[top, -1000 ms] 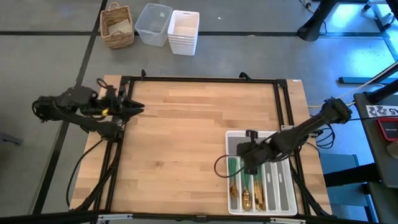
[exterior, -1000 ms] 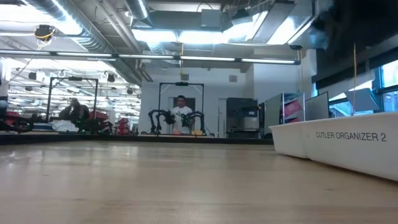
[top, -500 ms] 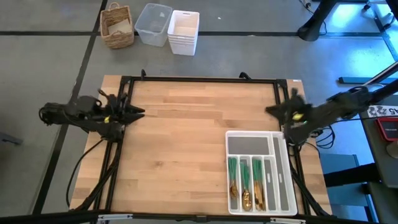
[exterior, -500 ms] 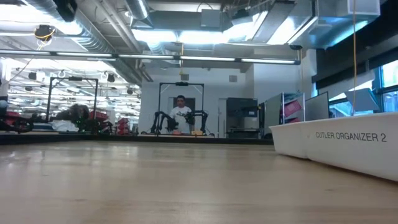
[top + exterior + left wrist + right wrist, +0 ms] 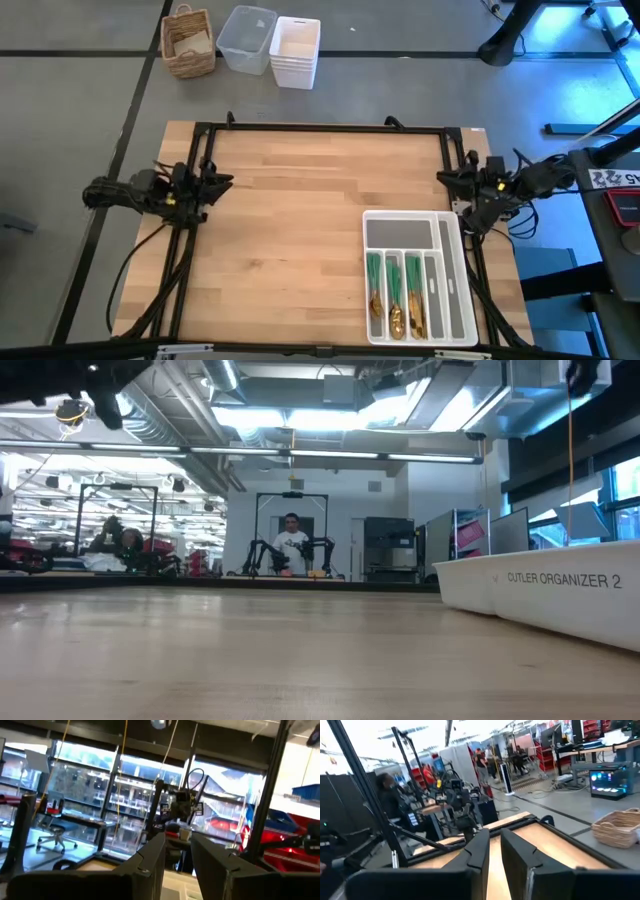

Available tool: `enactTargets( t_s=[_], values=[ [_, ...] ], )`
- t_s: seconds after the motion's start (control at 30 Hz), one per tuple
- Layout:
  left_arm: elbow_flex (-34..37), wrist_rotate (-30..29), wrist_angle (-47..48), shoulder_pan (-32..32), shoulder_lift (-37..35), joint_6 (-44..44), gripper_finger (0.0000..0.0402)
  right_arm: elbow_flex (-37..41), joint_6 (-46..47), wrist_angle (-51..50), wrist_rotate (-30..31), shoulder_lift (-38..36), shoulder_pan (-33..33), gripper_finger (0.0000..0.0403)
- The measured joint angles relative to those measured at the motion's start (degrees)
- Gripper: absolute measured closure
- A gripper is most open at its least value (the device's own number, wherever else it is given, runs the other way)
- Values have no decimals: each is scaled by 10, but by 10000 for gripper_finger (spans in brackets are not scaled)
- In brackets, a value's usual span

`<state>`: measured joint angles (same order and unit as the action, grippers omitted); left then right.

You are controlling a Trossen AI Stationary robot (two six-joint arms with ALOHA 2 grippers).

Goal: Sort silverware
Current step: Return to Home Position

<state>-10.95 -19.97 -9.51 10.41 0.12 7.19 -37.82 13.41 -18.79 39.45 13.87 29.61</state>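
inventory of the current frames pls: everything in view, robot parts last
table: one, light wood, centre of the high view
cutlery tray: one, white, near the table's right front corner; its side reads CUTLER ORGANIZER 2 in the low view
silverware: several (exact count unclear), green handles with gold heads, lying in three of the tray's long slots
wicker basket: one, tan, on the floor beyond the table
clear bin: one, see-through, on the floor beside the basket
white bins: one stack, white, next to the clear bin
people: several, one far back in the room in the low view, more in the right wrist view
left gripper: one, dark, at the table's left edge, holding nothing
right gripper: one, dark, at the table's right edge beyond the tray, holding nothing
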Motion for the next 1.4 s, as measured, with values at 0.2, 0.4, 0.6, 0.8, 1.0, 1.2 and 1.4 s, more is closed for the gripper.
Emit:
enactTargets(
  t_s=[0.2, 0.4, 0.6, 0.8, 1.0, 1.2, 1.4],
  values=[
    [40, -17, -26, 0, 1, 13, 314, 109, 0, 75, -22, -101, 0, 352],
    [71, -21, -31, 0, 2, 28, 314, 183, 5, 110, -37, -136, 0, 352],
    [100, -22, -35, 0, 1, 35, 314, 253, 71, 129, -10, -134, 0, 352],
    [104, -33, -10, -1, 2, 48, 314, 341, 107, 212, 2, -131, 0, 352],
    [104, -34, -3, -1, 1, 39, 314, 371, 101, 240, 66, -125, -10, 352],
    [104, -46, 58, -1, 4, 79, 314, 372, 29, 230, 120, -122, -70, 352],
    [104, -49, 58, -1, 9, 91, 314, 372, 52, 236, -74, -122, -167, 352]
  ],
)
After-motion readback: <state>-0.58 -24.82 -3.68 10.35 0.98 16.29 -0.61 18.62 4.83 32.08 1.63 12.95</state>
